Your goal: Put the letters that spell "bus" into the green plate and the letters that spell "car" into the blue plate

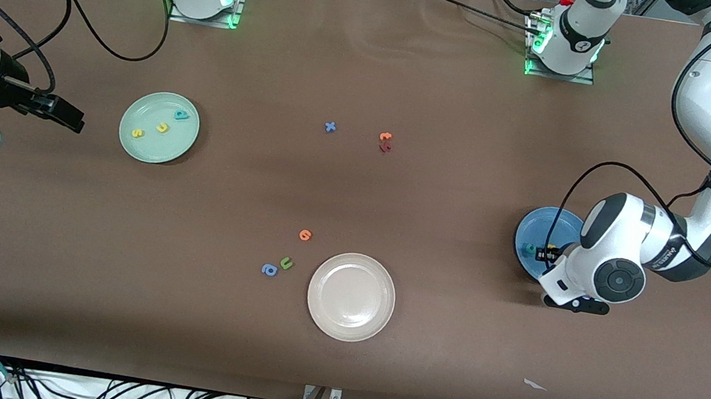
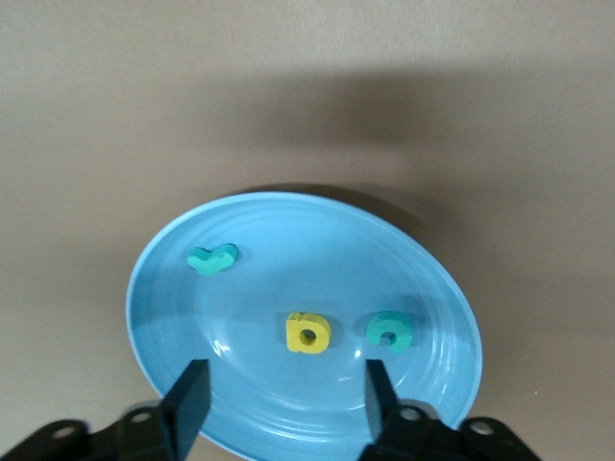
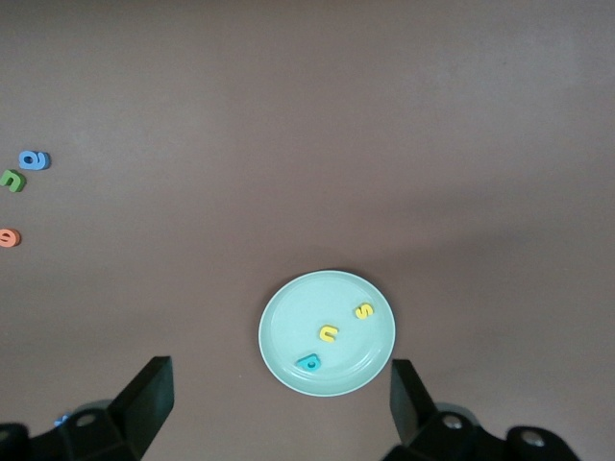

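- Okay, right gripper [image 1: 68, 113] is hanging at the right arm's end of the table, beside the green plate [image 1: 129, 142], fingers spread wide, nothing between them.
- Green plate, round, pale mint, raised rim, is holding three tiny foam letters: yellow s [image 1: 137, 133], yellow u [image 1: 162, 127], teal b [image 1: 182, 114], all lying apart from each other.
- Blue x [image 1: 331, 127] is lying mid-table; orange letter [image 1: 385, 137] and dark red letter [image 1: 385, 148] are touching just beside each other.
- Orange rounded letter [image 1: 305, 235], olive-green u [image 1: 286, 262] and blue a [image 1: 269, 270] are sitting close to the cream-white plate [image 1: 351, 297], a glossy shallow round plate nearest the front camera.
- Blue plate [image 1: 534, 223] is sitting toward the left arm's end, partly blocked by the left arm's wrist in the front view.
- In it: teal r [image 2: 211, 257], yellow a [image 2: 307, 332], teal c [image 2: 388, 330], spaced apart.
- Left gripper [image 2: 283, 399] is hovering over the blue plate, fingers parted, gripping nothing.
- Table [image 1: 412, 83] is a matte brown sheet, slightly wrinkled near the bases.
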`<state>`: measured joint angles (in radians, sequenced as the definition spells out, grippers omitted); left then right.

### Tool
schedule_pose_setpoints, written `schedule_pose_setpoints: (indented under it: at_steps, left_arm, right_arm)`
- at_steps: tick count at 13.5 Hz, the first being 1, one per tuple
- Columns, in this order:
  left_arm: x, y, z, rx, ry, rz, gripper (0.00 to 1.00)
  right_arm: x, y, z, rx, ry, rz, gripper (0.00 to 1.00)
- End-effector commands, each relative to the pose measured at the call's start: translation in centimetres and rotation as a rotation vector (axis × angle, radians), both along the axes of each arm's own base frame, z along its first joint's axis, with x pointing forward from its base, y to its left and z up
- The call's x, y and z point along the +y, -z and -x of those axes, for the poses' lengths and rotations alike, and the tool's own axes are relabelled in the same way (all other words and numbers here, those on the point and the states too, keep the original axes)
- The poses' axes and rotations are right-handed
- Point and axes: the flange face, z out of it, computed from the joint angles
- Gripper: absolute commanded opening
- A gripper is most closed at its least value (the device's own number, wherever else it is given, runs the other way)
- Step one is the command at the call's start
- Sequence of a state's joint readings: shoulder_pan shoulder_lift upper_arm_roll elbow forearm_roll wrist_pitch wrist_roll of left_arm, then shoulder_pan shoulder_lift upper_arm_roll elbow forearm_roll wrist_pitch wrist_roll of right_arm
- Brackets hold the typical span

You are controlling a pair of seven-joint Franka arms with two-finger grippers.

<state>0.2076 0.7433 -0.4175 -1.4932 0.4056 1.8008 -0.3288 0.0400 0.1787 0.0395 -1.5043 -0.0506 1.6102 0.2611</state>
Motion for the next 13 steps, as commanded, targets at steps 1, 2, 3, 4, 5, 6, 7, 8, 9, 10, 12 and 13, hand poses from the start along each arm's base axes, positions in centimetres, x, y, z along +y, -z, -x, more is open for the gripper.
schedule_pose_setpoints:
  at_steps: [1,2,3,4,5,6,7,8,9,10,12,13]
  left_arm:
    - [0.7,-4.3,0.0,-0.022,0.001,0.002,1.00]
    - [1.0,-5.0,0.1,-0.018,-0.005,-0.003,1.00]
    - [1.4,-6.2,0.1,-0.026,-0.012,-0.008,1.00]
    - [3.4,-6.7,0.0,-0.024,-0.047,0.009,1.00]
    - [3.8,-8.4,0.2,-0.037,-0.065,0.051,1.00]
    - [5.6,-10.3,0.6,-0.049,-0.075,0.070,1.00]
    - [6.4,-12.3,1.6,-0.051,-0.065,0.126,1.00]
    - [7.8,-14.1,2.6,-0.059,-0.064,0.172,1.00]
    - [8.8,-16.4,3.9,-0.081,-0.056,0.188,1.00]
    - [9.4,-19.1,5.2,-0.115,-0.063,0.180,1.00]
    - [8.9,-23.9,6.4,-0.188,-0.037,0.162,1.00]
    - [8.4,-26.7,7.0,-0.233,-0.017,0.151,1.00]
  right_arm:
    - [0.3,0.2,-0.3,0.017,-0.021,0.012,1.00]
    - [0.4,0.2,-0.3,0.014,-0.022,0.012,1.00]
    - [0.4,0.2,-0.4,0.009,-0.021,0.012,1.00]
    - [0.4,0.2,-0.5,0.003,-0.013,0.009,1.00]
    - [0.4,0.1,-0.5,0.000,-0.006,0.006,1.00]
    - [0.3,0.1,-0.5,0.000,-0.006,0.006,1.00]
    - [0.3,0.1,-0.5,0.001,-0.010,0.010,1.00]
    - [0.3,0.1,-0.5,0.001,-0.019,0.003,1.00]
    - [0.3,0.0,-0.5,-0.001,-0.020,0.001,1.00]
    - [0.1,0.0,-0.6,-0.005,-0.017,0.000,1.00]
    - [0.0,0.0,-0.7,-0.011,-0.016,0.001,1.00]
    - [0.1,-0.1,-0.9,-0.028,-0.019,-0.001,1.00]
